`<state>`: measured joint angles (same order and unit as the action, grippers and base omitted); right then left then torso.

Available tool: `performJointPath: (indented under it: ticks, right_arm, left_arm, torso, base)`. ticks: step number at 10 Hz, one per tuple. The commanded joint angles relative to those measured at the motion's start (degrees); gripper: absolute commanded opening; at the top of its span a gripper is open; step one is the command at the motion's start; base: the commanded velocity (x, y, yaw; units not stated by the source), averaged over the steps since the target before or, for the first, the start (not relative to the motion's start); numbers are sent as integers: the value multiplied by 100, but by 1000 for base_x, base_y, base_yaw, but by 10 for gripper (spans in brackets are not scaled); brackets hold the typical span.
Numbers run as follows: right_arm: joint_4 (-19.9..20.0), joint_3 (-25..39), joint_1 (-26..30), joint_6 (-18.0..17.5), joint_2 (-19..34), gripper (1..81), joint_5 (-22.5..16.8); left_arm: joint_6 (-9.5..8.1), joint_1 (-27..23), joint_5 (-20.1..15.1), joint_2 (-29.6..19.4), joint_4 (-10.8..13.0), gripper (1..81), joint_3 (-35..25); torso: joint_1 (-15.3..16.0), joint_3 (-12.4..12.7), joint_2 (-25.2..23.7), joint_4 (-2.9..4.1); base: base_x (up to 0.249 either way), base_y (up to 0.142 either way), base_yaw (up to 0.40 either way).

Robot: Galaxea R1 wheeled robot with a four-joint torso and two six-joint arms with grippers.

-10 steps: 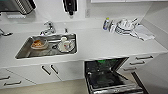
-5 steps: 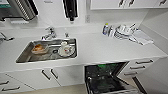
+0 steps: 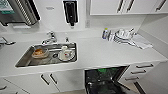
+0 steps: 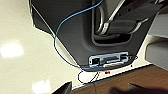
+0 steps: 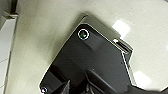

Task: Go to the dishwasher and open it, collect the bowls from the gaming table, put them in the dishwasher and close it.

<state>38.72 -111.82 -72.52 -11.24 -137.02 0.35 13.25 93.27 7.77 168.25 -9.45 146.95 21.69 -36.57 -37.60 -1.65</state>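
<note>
Steel-fronted dishwasher (image 3: pixel 106 81): door open beneath the white worktop (image 3: pixel 100 53). Stainless sink (image 3: pixel 25 61): holds crockery. Pincer state, left and right: cannot tell.

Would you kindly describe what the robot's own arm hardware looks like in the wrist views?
In the left wrist view, a dark moulded shell carries a thin blue cable and a pale connector panel. In the right wrist view, a dark plate has round fittings and a silvery edge.
</note>
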Motion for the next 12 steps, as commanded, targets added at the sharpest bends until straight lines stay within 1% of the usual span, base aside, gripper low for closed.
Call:
performJointPath:
  ticks: [1,4,6,7,9,11,12]
  right_arm:
    - [162,-356,382,-605,103,811,-448]
    - [215,-575,751,-1694,67,811,-439]
    - [224,-708,989,-2248,85,811,-449]
    - [224,-752,1041,-2540,76,811,-440]
    - [215,-893,1208,-2893,14,811,-431]
    - [215,-849,1393,-2910,-30,811,-431]
    - [233,-682,1585,-2945,41,811,-422]
  left_arm:
    - [-16,170,-487,-37,-66,811,-34]
    - [-16,162,-495,-72,-92,811,-34]
    - [-16,161,-504,-81,-189,811,-34]
    - [-16,170,-522,-90,-189,811,-34]
    - [-16,170,-530,-116,-189,811,-34]
    - [-16,179,-530,-134,-189,811,-34]
    - [-16,179,-530,-143,-189,811,-34]
  torso:
    - [356,-2,-551,0]
    - [743,2,-1169,0]
    - [1014,4,-1604,0]
    - [1126,4,-1781,0]
    - [1383,4,-2197,0]
    - [1645,6,-2612,0]
    - [1775,6,-2820,0]
  base:
    - [0,0,0]
    - [0,0,0]
    - [0,0,0]
    - [0,0,0]
    - [0,0,0]
    - [0,0,0]
    - [0,0,0]
